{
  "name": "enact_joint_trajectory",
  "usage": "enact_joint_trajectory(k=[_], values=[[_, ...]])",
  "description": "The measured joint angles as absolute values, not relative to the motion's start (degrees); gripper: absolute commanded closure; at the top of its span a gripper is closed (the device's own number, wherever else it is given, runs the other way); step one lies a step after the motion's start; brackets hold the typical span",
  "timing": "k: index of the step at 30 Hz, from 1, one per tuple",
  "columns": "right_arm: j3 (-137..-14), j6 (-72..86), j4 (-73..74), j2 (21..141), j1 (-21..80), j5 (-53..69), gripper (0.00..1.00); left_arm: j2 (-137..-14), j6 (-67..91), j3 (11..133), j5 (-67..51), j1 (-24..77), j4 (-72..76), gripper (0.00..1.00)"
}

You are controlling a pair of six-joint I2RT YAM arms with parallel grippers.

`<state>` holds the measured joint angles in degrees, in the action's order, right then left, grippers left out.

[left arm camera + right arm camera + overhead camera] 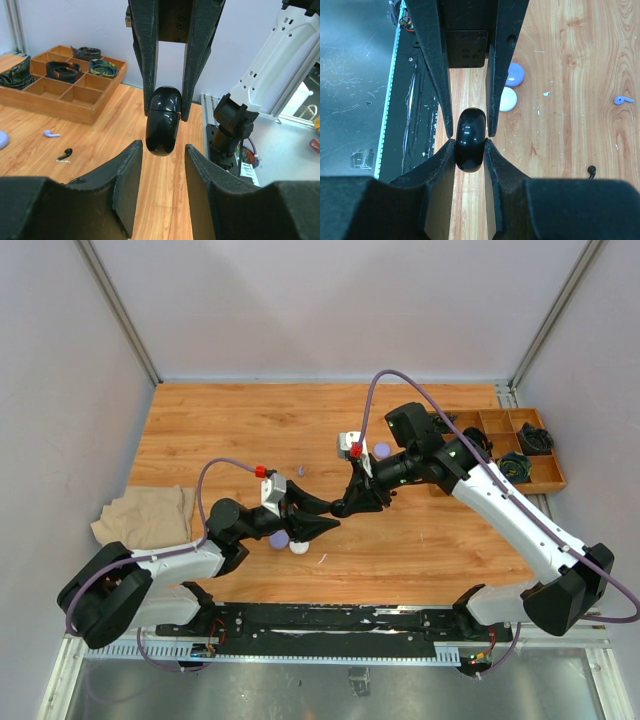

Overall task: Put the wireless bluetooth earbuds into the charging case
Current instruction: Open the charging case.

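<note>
We tag the black charging case [162, 122] as held in the air over the middle of the table [220, 420], lid shut, with the seam showing across one end. The right gripper [470, 150] is clamped on it, pads flat on both sides. The left gripper [164, 150] stands partly open, its fingers bracketing the case's other end. Its own wrist view shows a sliver of gap and the right wrist view shows one too, so the pads are not touching. The earbuds are not in: a lavender earbud [51, 133] and a black earbud [65, 154] lie loose on the wood near each other, between the table's middle and the tray [50, 107] at the far right corner (coiled cables in it, not ours). A lavender case [515, 74] and a white case [507, 99] sit just beside each other toward the near edge. We read the step as a two-handed hold to get the lid open. To do it well, the left pads should land on one half only, clear of the seam. They should also sit centred, because the shell is glossy and rounded and would likely squirt out of an off-centre pinch. The right should hold firm and level, then the halves should part about the hinge, not by a straight pull.
</note>
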<state>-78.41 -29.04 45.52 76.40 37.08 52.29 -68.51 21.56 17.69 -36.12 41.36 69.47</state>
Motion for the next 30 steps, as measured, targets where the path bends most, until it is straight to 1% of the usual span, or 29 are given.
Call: enact_joint_trajectory(k=[21,30], values=[[-79.18,-29.06,46.63,77.67,37.36,52.27,0.99,-68.9,22.57,17.69,-36.75,41.36,70.17,0.61],[-79.4,-29.06,46.61,78.74,39.27,51.46,0.99,-69.1,22.61,17.93,-37.26,41.36,70.22,0.63]])
